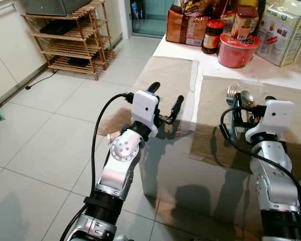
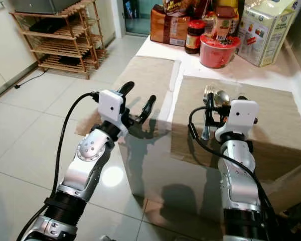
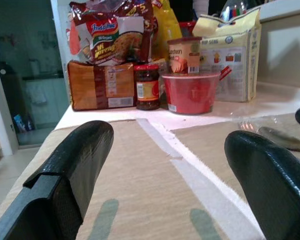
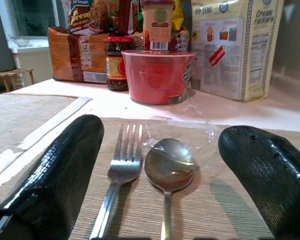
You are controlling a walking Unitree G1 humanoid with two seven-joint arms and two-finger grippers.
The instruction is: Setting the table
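Right hand spread wide, empty, straddling fork and spoon — handles cut off; left hand spread wide and empty too, we note.

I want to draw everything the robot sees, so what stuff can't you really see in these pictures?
- Fork and spoon handles: cut off by the bottom edge in the right wrist view; in the eye views the right end effector and its cable cover the spoon's and part of the fork's.
- Small print on the cracker box: too small to read.
- Bread bag: partly hidden by the noodle packet in the left wrist view.
- Room behind the doorway: dark, unclear.
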